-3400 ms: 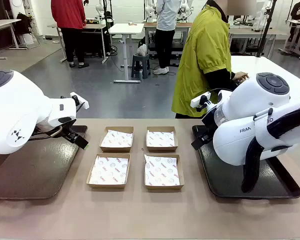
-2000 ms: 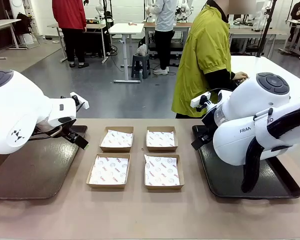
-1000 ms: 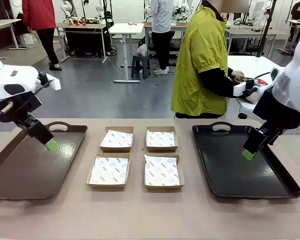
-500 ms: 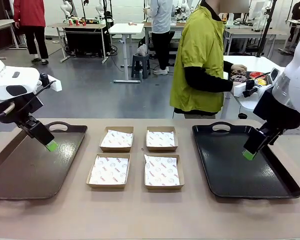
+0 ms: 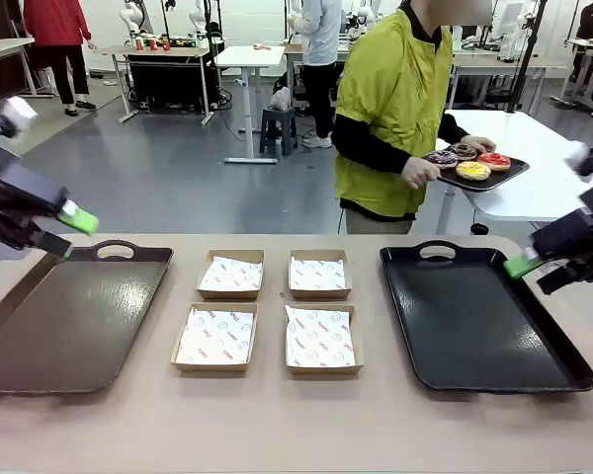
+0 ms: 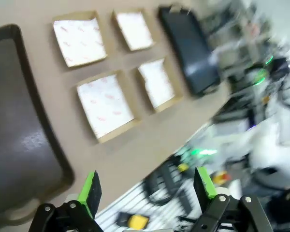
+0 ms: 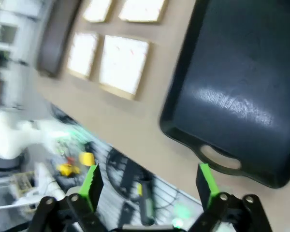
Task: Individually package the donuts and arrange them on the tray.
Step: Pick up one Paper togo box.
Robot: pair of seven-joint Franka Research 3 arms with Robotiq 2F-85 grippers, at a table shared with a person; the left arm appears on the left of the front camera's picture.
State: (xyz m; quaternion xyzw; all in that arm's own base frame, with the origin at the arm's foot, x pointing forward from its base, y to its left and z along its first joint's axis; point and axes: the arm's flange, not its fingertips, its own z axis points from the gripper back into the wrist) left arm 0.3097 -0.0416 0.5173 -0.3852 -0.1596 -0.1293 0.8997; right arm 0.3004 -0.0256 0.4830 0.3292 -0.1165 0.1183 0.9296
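Observation:
Several donuts (image 5: pixel 472 170), iced yellow, red, brown and purple-sprinkled, lie on a small black tray (image 5: pixel 510 172) that the person holds beyond the table's far right. On the table, four paper-lined boxes (image 5: pixel 215 338) sit between a left black tray (image 5: pixel 69 326) and a right black tray (image 5: pixel 474 316). My left gripper (image 5: pixel 67 232) hangs open above the left tray's far corner. At the right edge, my right gripper (image 5: pixel 539 275) is open over the right tray. The left wrist view shows my left gripper (image 6: pixel 147 186) holding nothing. The right wrist view shows the same for my right gripper (image 7: pixel 149 182).
The left wrist view looks down on the boxes (image 6: pixel 105 104) and the left tray (image 6: pixel 14 121). In the right wrist view are the right tray (image 7: pixel 241 87) and boxes (image 7: pixel 123 65). A white table (image 5: pixel 534 197) stands behind the person. Bare tabletop runs along the front edge.
Both arms have swung outward and their grippers have lifted off the trays. The person has picked up the small tray of donuts.

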